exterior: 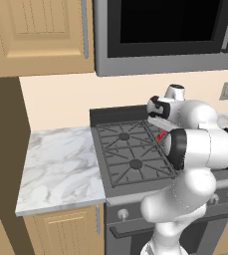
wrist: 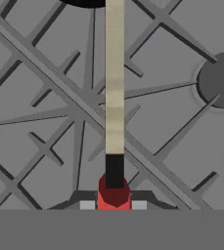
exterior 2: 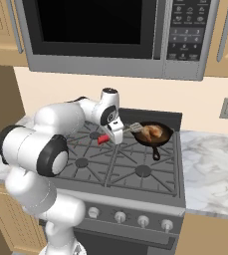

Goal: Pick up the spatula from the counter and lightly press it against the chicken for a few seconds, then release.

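My gripper (exterior 2: pixel 117 136) hangs over the middle of the stove, shut on the spatula (exterior 2: pixel 134 128) near its red handle end (exterior 2: pixel 103 139). The blade reaches right to the rim of the black pan (exterior 2: pixel 161 139), close by the browned chicken (exterior 2: pixel 153 131); I cannot tell whether they touch. In the hand view the spatula's pale shaft (wrist: pixel 114 78) runs straight up from the gripper (wrist: pixel 113 205) over the grates toward the dark pan edge (wrist: pixel 89 2). From the left, a bit of red handle (exterior: pixel 160 136) peeks out behind my arm.
Dark stove grates (exterior 2: pixel 135 164) lie under the hand, with burner knobs (exterior 2: pixel 120 216) along the front. A microwave (exterior 2: pixel 110 35) hangs low above the stove. Marble counters flank it on the left (exterior: pixel 60 164) and right (exterior 2: pixel 210 169). The pan's handle (exterior 2: pixel 156 153) points forward.
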### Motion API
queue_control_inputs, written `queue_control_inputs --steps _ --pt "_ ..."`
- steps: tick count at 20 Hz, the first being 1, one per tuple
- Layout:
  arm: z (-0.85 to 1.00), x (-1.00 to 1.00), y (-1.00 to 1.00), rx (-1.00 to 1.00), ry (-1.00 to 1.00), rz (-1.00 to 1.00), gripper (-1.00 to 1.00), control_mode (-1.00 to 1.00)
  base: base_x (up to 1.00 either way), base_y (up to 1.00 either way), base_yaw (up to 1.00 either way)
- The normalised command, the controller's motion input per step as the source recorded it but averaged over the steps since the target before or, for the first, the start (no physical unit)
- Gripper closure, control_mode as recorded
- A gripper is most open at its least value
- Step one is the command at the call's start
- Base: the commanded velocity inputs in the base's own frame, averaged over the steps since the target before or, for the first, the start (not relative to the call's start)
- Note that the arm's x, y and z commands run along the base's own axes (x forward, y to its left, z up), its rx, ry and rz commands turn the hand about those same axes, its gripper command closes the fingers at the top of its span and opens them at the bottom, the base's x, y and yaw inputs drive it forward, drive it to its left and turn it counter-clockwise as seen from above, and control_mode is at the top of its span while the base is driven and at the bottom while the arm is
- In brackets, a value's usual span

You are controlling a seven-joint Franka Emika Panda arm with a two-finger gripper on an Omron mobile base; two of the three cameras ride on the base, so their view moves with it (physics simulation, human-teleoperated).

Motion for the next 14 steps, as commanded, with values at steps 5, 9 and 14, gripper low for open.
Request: queue_control_inputs --steps 5,9,14 --pt "0.0 0.26 -0.21 0.0 0.0 0.0 1.0 -1.0 0.0 0.0 0.0" --pt "0.0 0.28 -0.2 0.0 0.0 0.0 1.0 -1.0 0.0 0.0 0.0" --pt "-0.02 0.24 -0.19 0.0 0.0 0.0 1.0 -1.0 0.0 0.0 0.0"
